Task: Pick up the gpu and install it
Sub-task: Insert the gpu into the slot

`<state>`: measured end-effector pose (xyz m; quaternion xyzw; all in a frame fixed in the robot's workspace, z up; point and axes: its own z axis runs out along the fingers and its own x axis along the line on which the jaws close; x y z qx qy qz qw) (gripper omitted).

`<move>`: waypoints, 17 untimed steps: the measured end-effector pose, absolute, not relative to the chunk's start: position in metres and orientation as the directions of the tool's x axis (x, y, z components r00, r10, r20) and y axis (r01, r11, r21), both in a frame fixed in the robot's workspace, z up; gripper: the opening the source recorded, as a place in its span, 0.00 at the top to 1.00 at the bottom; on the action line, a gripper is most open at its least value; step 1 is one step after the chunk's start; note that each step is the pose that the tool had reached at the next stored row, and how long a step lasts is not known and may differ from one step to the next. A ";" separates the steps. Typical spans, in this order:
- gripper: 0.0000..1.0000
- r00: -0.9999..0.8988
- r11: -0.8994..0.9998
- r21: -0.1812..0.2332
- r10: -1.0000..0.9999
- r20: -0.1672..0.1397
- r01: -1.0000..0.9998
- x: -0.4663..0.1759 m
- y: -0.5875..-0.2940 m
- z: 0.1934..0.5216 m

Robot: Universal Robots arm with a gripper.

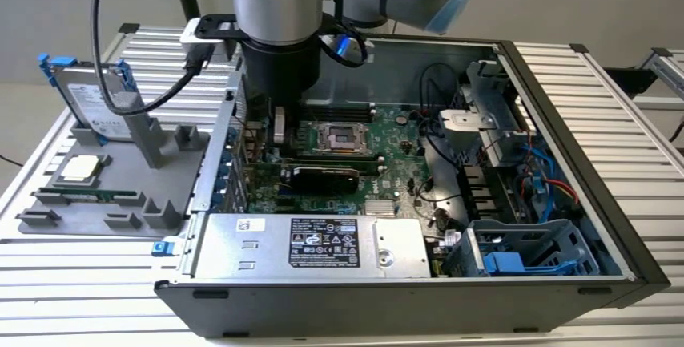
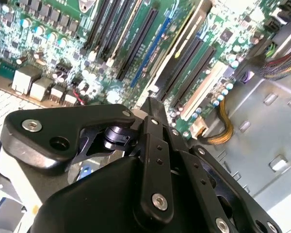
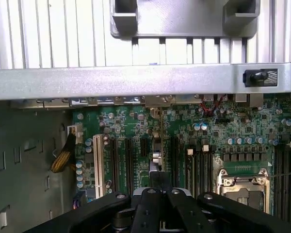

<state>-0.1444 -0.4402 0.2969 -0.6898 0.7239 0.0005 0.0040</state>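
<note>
The gpu (image 1: 320, 177) stands on edge on the green motherboard (image 1: 401, 167) inside the open computer case, black cooler facing the front, just in front of the empty processor socket (image 1: 339, 135). My gripper (image 1: 282, 148) comes straight down from the arm onto the card's end near the case's rear wall. In the first wrist view the gpu (image 3: 157, 158) appears as a thin edge running along the expansion slots, and my gripper (image 3: 157, 178) is shut on it. In the second wrist view my gripper (image 2: 152, 104) is low over the slots. Whether the card sits fully in a slot cannot be told.
A grey tray (image 1: 160, 148) on the exterior view's left holds a hard drive with blue rails (image 1: 91, 98), a processor chip (image 1: 80, 169) and a memory stick (image 1: 86, 196). The power supply (image 1: 310, 243), a drive cage (image 1: 518, 251) and loose cables (image 1: 534, 175) crowd the case.
</note>
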 end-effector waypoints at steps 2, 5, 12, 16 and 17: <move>1.00 -0.048 0.048 -0.005 -0.999 -0.007 -0.999 -0.148 -0.440 0.297; 1.00 -0.048 0.048 -0.005 -0.999 -0.006 -0.999 -0.152 -0.439 0.298; 1.00 -0.048 0.048 -0.005 -0.999 -0.007 -0.999 -0.161 -0.438 0.304; 1.00 -0.048 0.048 -0.005 -0.999 -0.007 -0.999 -0.167 -0.437 0.304; 1.00 -0.048 0.048 -0.005 -0.999 -0.007 -0.999 -0.168 -0.436 0.304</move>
